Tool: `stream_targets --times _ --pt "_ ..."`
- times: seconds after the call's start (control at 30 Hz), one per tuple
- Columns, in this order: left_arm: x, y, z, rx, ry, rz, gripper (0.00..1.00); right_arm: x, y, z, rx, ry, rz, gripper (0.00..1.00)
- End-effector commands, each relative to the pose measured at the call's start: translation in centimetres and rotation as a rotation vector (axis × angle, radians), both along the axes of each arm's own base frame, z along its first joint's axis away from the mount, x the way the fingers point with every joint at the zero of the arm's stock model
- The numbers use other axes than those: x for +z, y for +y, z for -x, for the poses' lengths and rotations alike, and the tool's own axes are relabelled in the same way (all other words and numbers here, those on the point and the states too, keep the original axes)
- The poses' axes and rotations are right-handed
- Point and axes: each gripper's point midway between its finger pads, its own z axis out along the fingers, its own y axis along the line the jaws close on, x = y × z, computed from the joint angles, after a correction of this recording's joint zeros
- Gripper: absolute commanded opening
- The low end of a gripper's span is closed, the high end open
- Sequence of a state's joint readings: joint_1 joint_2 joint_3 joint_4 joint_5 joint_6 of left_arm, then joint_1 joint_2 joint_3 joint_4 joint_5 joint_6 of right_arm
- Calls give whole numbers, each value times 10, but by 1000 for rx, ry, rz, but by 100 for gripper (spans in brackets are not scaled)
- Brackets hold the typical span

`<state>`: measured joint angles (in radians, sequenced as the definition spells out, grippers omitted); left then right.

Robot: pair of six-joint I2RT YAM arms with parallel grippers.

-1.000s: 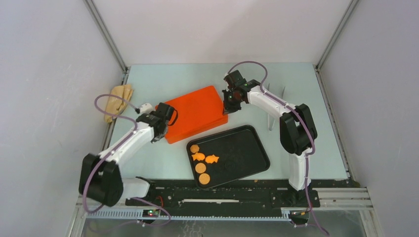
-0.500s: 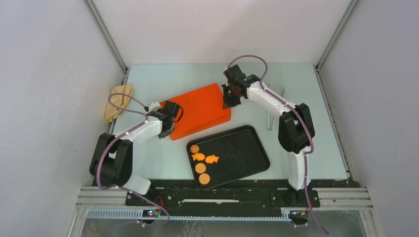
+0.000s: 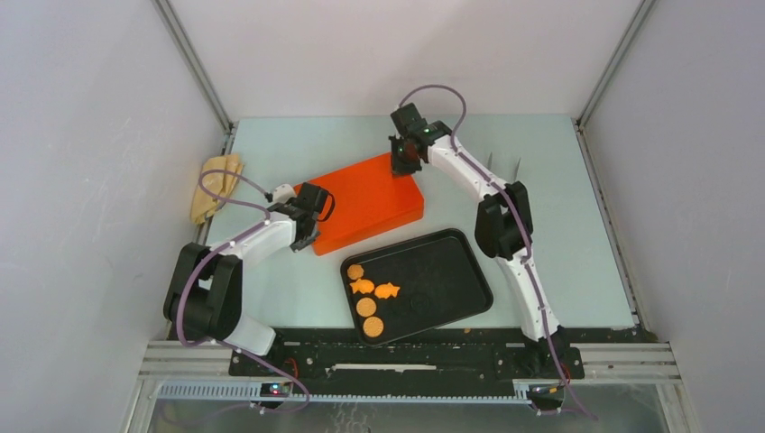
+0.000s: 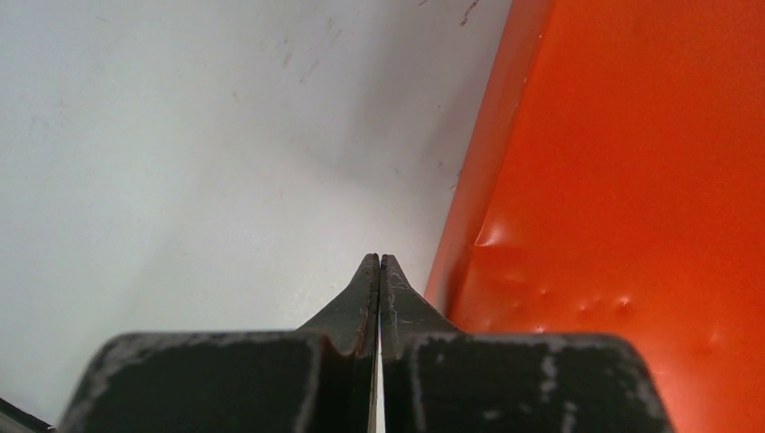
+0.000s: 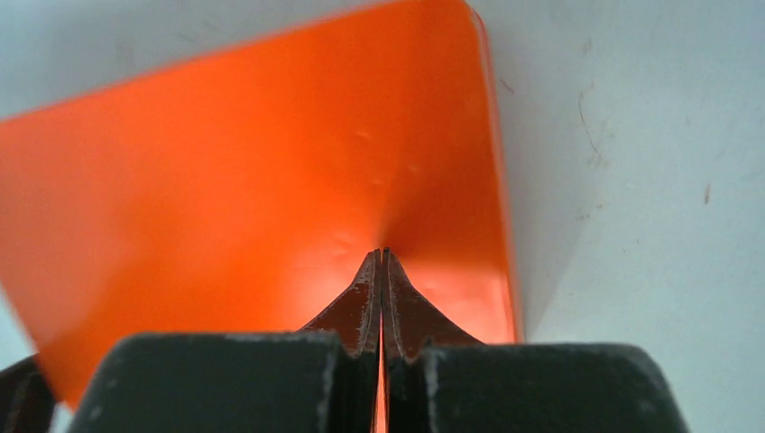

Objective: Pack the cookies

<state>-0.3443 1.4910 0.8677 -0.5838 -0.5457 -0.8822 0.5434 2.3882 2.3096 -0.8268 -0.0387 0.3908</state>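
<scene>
You are in a robotics lab booth: 3 plain grey walls [image 3: 379, 54], metal frame rails [image 3: 192, 65], a pale table [image 3: 577, 262], with the left arm [image 3: 257, 239] and right arm [image 3: 460, 171] bolted at its near edge.

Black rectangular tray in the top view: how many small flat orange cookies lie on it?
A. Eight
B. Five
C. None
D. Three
B: five small flat orange cookies lie on the left part of the black rectangular tray, three round and two fish-shaped.
</scene>
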Motion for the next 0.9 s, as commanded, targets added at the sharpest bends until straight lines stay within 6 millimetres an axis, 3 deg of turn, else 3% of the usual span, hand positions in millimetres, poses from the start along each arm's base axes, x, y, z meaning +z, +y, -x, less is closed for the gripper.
stream_targets --times 0.0,0.1,0.17,0.3,0.4,0.5,0.63,0.87 --pt "8 -6 -8 -16 -49 28 0 -54 -36 23 -66 187 129 0" --pt "10 -7 -10 -24 -60 38 0 -67 -45 32 -83 229 116 0" --pt "11 -9 -10 -29 -64 43 0 -61 -45 32 -79 216 94 0" --pt "10 -9 -10 -33 -63 46 0 -22 -35 29 -29 80 58 0" --pt "11 -9 -9 -32 -68 49 0 22 -35 31 -20 -63 55 0" --pt "13 -9 -10 -34 -72 50 0 38 -42 40 -26 -122 101 0" --pt "15 -10 -12 -38 -76 52 0 22 -52 53 -21 -67 165 0" --pt "16 -12 -13 -43 -78 56 0 -42 -71 93 -14 111 231 0"
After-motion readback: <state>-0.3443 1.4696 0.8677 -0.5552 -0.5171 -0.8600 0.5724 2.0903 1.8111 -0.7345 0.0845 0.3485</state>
